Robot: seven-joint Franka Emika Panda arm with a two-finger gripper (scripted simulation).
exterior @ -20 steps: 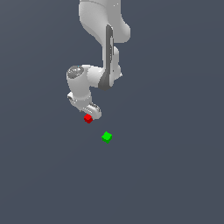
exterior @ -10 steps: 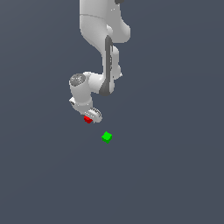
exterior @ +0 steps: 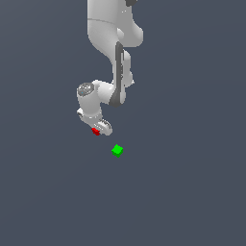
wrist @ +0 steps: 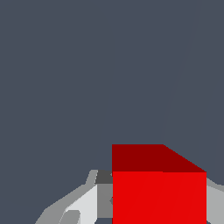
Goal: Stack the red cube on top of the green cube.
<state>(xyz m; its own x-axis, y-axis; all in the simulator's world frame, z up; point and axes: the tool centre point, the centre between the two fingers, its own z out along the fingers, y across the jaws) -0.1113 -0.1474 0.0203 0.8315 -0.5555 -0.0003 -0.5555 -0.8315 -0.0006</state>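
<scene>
The red cube [exterior: 95, 131] rests on the grey floor, mostly hidden between the fingers of my white gripper [exterior: 99, 129]. In the wrist view the red cube [wrist: 159, 192] fills the space between the two fingers [wrist: 101, 197], which press against both of its sides, so the gripper [wrist: 159, 205] is shut on it. The green cube [exterior: 117, 150] sits alone on the floor, a short way toward the exterior view's right and nearer the camera than the gripper. It does not show in the wrist view.
The white arm [exterior: 115, 43] hangs down from the top of the exterior view above the gripper. The plain grey floor [exterior: 192, 192] spreads all around the two cubes.
The gripper has come down over the red cube, which now sits between its fingers. The green cube has not moved.
</scene>
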